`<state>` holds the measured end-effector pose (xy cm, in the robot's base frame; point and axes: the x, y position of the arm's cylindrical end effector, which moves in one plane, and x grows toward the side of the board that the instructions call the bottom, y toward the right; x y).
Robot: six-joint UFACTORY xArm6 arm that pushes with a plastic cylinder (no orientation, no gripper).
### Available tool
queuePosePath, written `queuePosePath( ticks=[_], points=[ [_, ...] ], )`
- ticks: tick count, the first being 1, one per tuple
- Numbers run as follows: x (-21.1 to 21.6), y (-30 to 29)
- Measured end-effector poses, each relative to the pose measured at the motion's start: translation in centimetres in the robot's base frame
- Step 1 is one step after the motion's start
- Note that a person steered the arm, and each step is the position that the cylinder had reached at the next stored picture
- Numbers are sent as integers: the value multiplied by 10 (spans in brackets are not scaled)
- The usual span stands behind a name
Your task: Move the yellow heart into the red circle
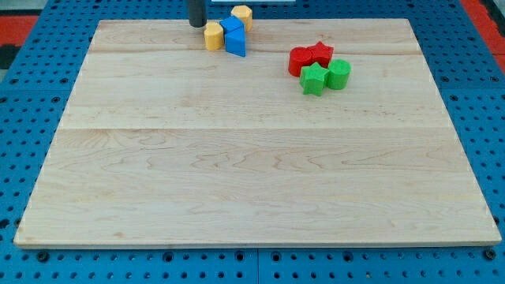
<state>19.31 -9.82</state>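
At the bench's (237,158) far edge, my tip (196,24) sits just left of the yellow heart (213,36), likely to shove it rightward toward the red circle (300,61). There is no claw, only a rod.

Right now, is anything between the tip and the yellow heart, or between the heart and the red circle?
Nothing lies between my tip and the yellow heart, whose shape is hard to confirm. A blue block sits against its right side, on the way to the red circle.
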Motion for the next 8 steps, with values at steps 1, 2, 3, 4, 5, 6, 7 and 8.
queuePosePath(
  ticks=[1,2,3,4,5,6,7,8],
  points=[
    [26,-13],
    [48,30],
    [48,36],
    [49,47],
    [75,100],
    [81,140],
    [81,136],
    [81,94]
  ],
)
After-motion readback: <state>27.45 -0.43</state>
